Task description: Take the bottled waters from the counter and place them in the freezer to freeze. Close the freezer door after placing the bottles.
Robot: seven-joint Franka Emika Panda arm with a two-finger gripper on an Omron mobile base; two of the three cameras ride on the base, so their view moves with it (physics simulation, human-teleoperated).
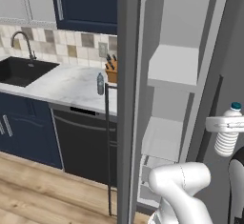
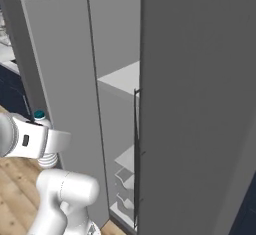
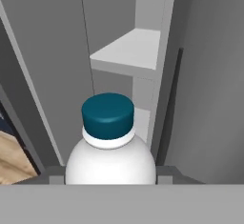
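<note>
While standing open, freezer point(image 1: 174, 70) shows white shelves with nothing resting on them that can be made out — upper shelf, a lower one, then small bins at the bottom, partly cut off by the white arm. Held upright in the gripper point(image 1: 228, 125), clamped round the body: one ribbed bottled water point(image 1: 227, 137) with blue cap, in the air just outside the open compartment, right of its edge in the left base view. From the hand view, same bottle point(image 3: 110, 158) close up, cap toward the shelf ahead; fingertips showing on either side of its shoulders. Seen from the left base alone: second bottled water point(image 1: 100, 84) upright on the counter point(image 1: 62, 82), near a knife block point(image 1: 111, 70), beside the black sink point(image 1: 21, 70). From the right base, bottle point(image 2: 46, 160) mostly hidden behind the wrist — cap and ribbed base peeking out; freezer door point(image 2: 62, 94) open with its broad inner face in view, handle hard to tell.
</note>
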